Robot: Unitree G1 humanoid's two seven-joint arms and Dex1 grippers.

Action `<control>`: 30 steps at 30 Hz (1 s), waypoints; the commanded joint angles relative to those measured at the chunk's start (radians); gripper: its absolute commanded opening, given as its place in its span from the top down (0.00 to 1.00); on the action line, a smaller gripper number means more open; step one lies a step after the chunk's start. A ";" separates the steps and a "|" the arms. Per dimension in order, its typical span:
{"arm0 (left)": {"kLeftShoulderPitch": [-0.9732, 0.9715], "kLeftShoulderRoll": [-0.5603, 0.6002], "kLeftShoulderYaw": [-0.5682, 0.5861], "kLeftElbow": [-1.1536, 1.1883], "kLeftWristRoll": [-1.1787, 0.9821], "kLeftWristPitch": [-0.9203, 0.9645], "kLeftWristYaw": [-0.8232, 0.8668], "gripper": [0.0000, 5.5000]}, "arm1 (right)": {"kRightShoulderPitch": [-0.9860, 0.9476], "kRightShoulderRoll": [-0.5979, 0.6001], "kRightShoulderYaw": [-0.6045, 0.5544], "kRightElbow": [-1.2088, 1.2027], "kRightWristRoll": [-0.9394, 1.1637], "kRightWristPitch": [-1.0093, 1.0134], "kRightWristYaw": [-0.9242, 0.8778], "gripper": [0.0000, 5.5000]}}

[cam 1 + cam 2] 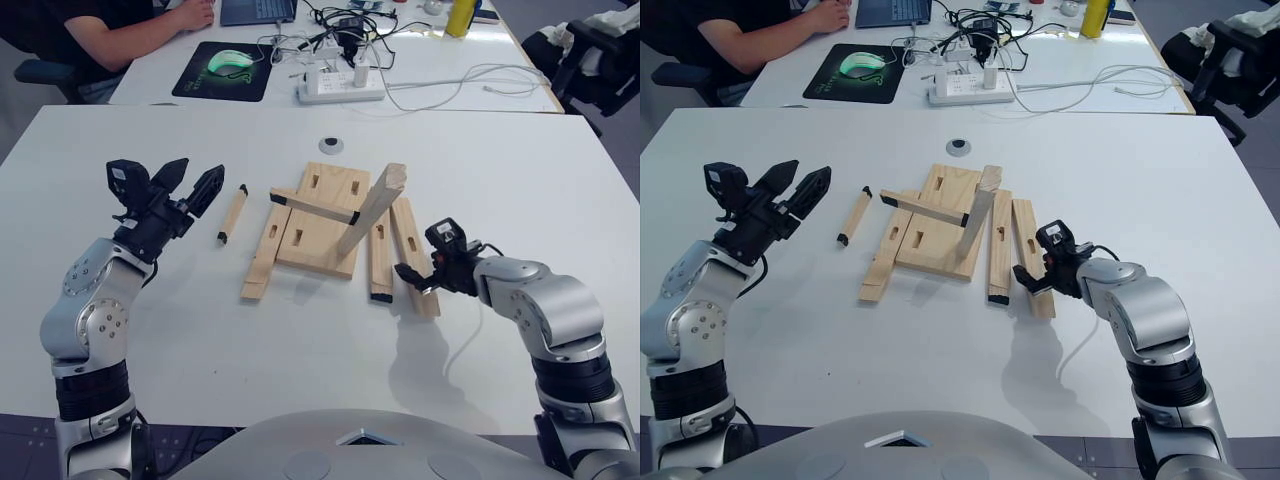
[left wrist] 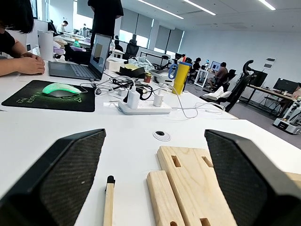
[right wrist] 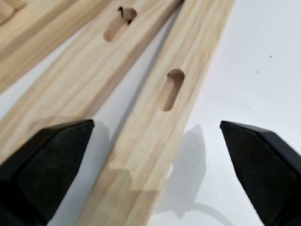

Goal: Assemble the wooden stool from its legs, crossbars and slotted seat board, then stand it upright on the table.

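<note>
Right jaws spread, slotted leg [image 3: 150,141] between

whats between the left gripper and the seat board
In the left eye view, a short crossbar lies between the left gripper and the seat board, with a longer leg alongside the board's left edge.

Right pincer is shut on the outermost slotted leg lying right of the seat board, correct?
Not shut. The right pincer is open, its fingers spread either side of that outermost slotted leg lying right of the seat board; the right wrist view shows it.
</note>
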 commanded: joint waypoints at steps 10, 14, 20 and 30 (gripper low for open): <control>0.006 0.014 -0.006 -0.014 0.012 0.005 0.006 0.29 | -0.035 -0.107 0.034 0.088 -0.062 -0.078 0.014 0.09; 0.002 0.011 -0.012 -0.012 0.013 0.004 0.006 0.29 | -0.036 -0.069 0.034 0.077 -0.049 -0.061 0.006 0.09; -0.029 0.024 -0.023 0.007 0.017 0.007 -0.003 0.29 | -0.028 0.010 0.007 0.106 -0.064 -0.040 -0.039 0.09; -0.083 0.059 -0.014 0.051 0.125 -0.054 0.027 0.29 | 0.071 0.036 -0.047 0.199 -0.059 -0.068 -0.033 0.35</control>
